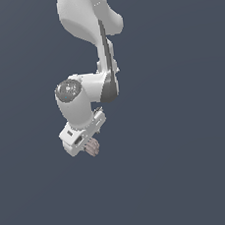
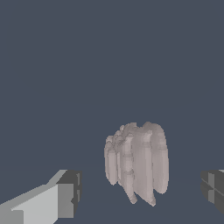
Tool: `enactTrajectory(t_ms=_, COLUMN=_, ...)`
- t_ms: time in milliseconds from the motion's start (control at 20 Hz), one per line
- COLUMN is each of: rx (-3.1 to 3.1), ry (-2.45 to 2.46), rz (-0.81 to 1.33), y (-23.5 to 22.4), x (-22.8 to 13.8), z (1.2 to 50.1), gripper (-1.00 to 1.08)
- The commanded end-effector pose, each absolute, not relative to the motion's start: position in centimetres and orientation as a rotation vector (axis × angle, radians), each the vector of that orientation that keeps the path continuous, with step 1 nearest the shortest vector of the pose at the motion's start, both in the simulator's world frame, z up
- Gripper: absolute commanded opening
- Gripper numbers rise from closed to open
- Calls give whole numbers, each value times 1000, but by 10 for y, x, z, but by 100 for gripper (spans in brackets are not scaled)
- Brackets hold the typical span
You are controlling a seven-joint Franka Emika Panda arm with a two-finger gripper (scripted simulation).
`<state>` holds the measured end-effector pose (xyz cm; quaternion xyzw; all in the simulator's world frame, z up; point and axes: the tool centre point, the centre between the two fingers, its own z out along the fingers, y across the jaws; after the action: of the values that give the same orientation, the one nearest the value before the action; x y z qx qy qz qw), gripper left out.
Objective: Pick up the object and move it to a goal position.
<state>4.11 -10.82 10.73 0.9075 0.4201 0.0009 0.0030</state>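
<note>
I hold my gripper (image 2: 140,192) spread wide, pads clear on either side of the ribbed pinkish-brown lump (image 2: 138,162), which lies between them on the grey floor (image 1: 191,174), so closing should pinch it squarely.

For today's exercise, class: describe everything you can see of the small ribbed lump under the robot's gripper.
The lump is small, rounded and pinkish-brown, with lengthwise ridges like a shell and a dull, matte surface. It sits between the two open fingers of the white gripper, with a clear gap on each side in the wrist view; nothing grips it. It looks far smaller than the gripper.
</note>
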Motion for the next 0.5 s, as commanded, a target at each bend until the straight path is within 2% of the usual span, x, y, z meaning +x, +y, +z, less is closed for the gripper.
enactTrajectory(t_ms=0, rx=2831, ry=1355, rz=2, y=-111, x=41, z=104, gripper=100)
enactTrajectory(t_ms=450, rx=2818, ry=1388, rz=0, y=-115, x=41, z=101, gripper=100)
